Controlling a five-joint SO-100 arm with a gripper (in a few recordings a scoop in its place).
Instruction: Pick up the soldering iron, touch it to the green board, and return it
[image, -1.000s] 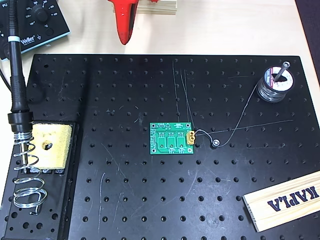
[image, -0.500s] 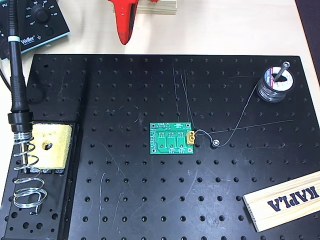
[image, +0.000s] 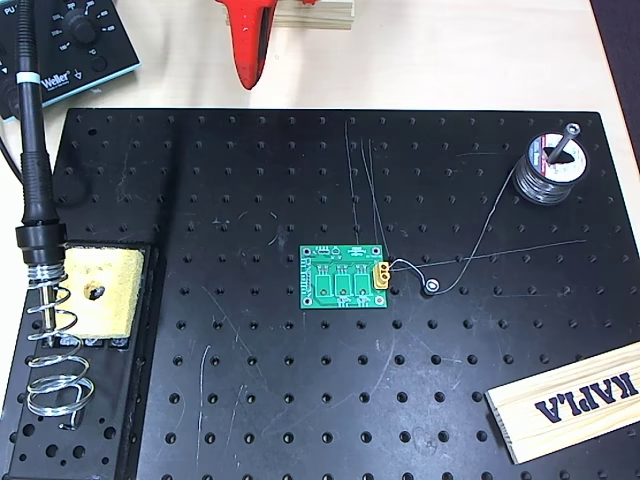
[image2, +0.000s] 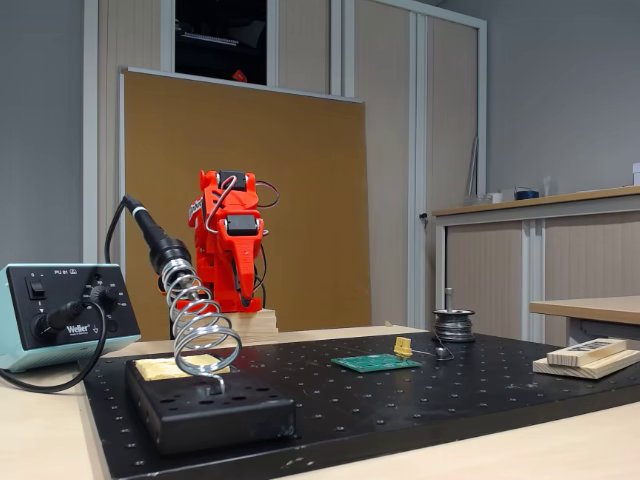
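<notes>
Soldering iron (image: 30, 150) sits in its coiled wire holder (image: 52, 365) at the left edge of the overhead view, on a black stand (image: 130, 420) that also carries a yellow sponge (image: 100, 290). Its dark handle sticks up out of the top of the coil, with the tip end buried down inside the spiral. In the overhead view its long axis runs almost straight up and down the picture, handle toward the far edge, tip toward the near edge. In the fixed view (image2: 150, 235) it leans: handle high and to the left, tip low and to the right, inside the coil. I judge the slant is there so the hot end stays caged while the handle stays free to grab. Its cable runs back toward the blue control station (image2: 60, 315).

Green board (image: 344, 278) lies flat near the middle of the black perforated plate (image: 250, 180), well apart from the iron. A small yellow connector (image: 382, 275) sits at its right edge, and thin solder wire trails from there to a spool (image: 549, 166) at the far right. A wooden block (image: 565, 400) lies at the near right corner.

My red arm is folded up behind the plate, with my gripper (image2: 240, 285) hanging down above a small wooden stack, near nothing I could hold. Its fingers are together.

The iron rests where the task wants it at the end, which also fits a pick-up still to come.
</notes>
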